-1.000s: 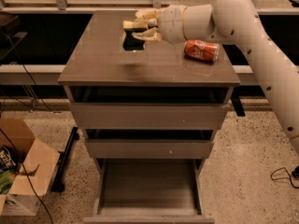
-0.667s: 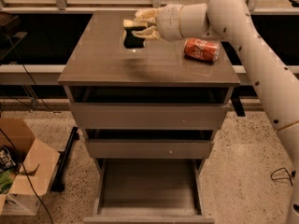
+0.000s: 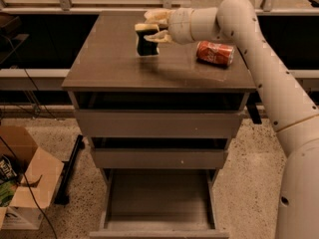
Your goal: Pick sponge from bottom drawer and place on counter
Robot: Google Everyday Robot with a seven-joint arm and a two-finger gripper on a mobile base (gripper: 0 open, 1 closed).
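Observation:
The dark green sponge (image 3: 147, 44) with its pale layer on top is upright at the back middle of the counter (image 3: 114, 63). Its lower edge is at or just above the surface. My gripper (image 3: 153, 27) reaches in from the right and is opening around the sponge's upper part, one pale finger (image 3: 158, 15) behind it and one in front. The bottom drawer (image 3: 159, 195) is pulled out below the two wider drawers, and its flat grey floor is bare.
A red soda can (image 3: 214, 53) lies on its side on the counter's right part, just right of the gripper. My arm (image 3: 269, 78) spans the right side. An open cardboard box (image 3: 25, 183) and cables sit on the floor at left.
The gripper with the sponge has shifted slightly right and lower toward the counter surface. The can and the drawers have not moved.

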